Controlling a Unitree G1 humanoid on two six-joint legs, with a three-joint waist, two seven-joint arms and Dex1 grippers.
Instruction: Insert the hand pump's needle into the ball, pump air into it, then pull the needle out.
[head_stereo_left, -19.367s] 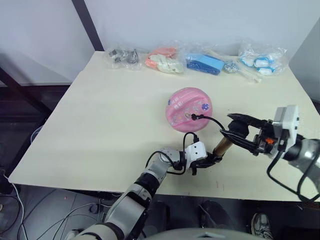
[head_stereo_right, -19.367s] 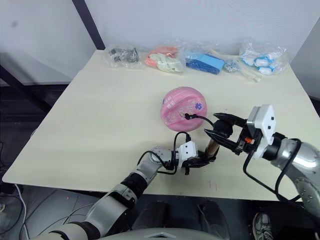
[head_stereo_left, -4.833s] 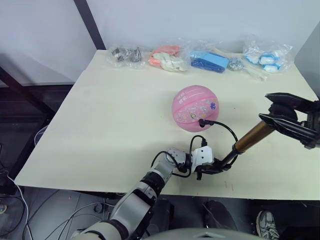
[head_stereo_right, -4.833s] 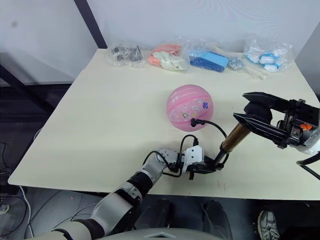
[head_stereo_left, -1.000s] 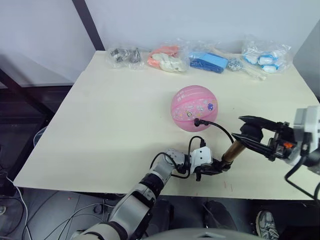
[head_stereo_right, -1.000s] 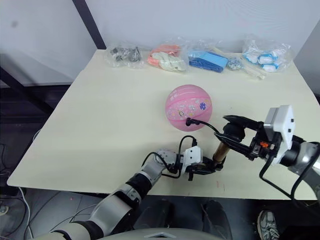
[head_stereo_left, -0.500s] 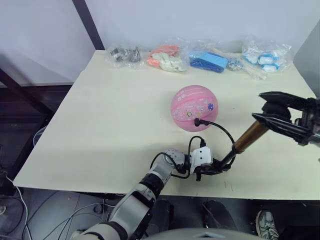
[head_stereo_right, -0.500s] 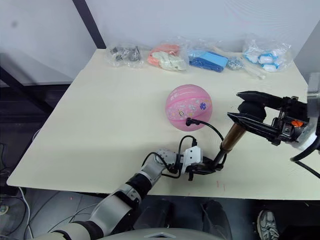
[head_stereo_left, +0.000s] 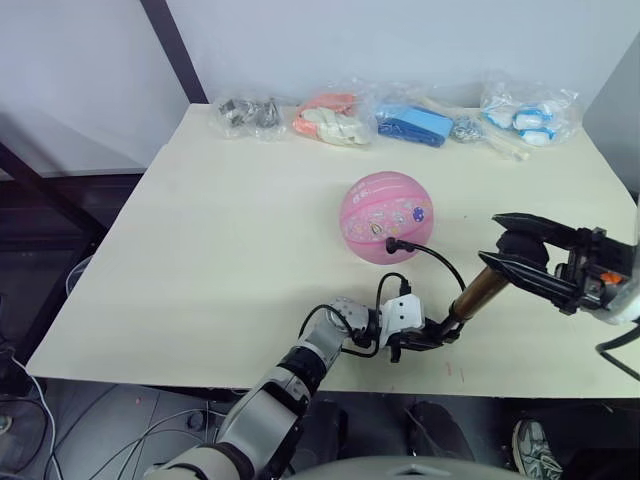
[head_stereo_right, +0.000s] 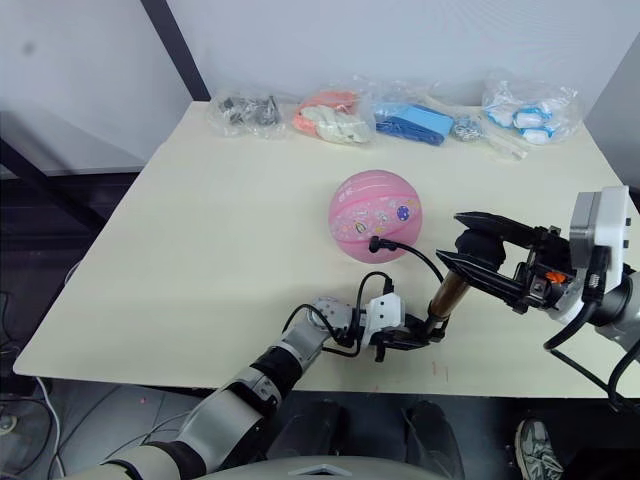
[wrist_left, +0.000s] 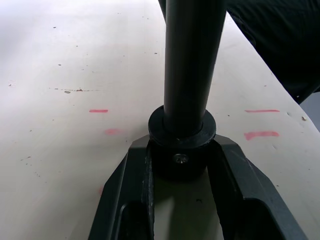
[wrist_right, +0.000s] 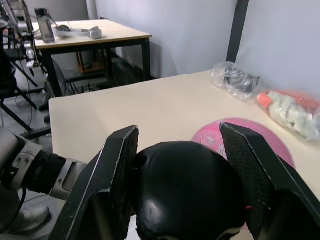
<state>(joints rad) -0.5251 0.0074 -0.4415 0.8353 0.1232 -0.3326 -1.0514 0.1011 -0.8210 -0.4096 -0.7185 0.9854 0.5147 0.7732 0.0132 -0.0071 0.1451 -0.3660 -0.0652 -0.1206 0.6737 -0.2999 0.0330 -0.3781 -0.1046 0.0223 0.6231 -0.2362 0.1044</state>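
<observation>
The pink ball (head_stereo_left: 387, 217) sits round on the table's middle right. The needle's black fitting (head_stereo_left: 392, 242) is pressed into its near side, and the pin itself is hidden. A thin black hose (head_stereo_left: 440, 261) arcs from there to the hand pump (head_stereo_left: 477, 295), which stands tilted near the front edge. My left gripper (head_stereo_left: 432, 335) is shut on the pump's black bottom cap (wrist_left: 182, 150). My right gripper (head_stereo_left: 520, 262) is shut on the black handle knob (wrist_right: 187, 190) at the pump's upper end, right of the ball (wrist_right: 212, 134).
Several clear bags (head_stereo_left: 410, 122) of small items lie along the table's far edge. The table's front edge (head_stereo_left: 300, 378) runs just below the left gripper. A second table (wrist_right: 90, 37) with headphones and a bottle stands beyond.
Since half a second ago my right gripper has pushed the handle down and left, shortening the pump. A second ago it was lower still. The ball is rounder than 19 seconds ago.
</observation>
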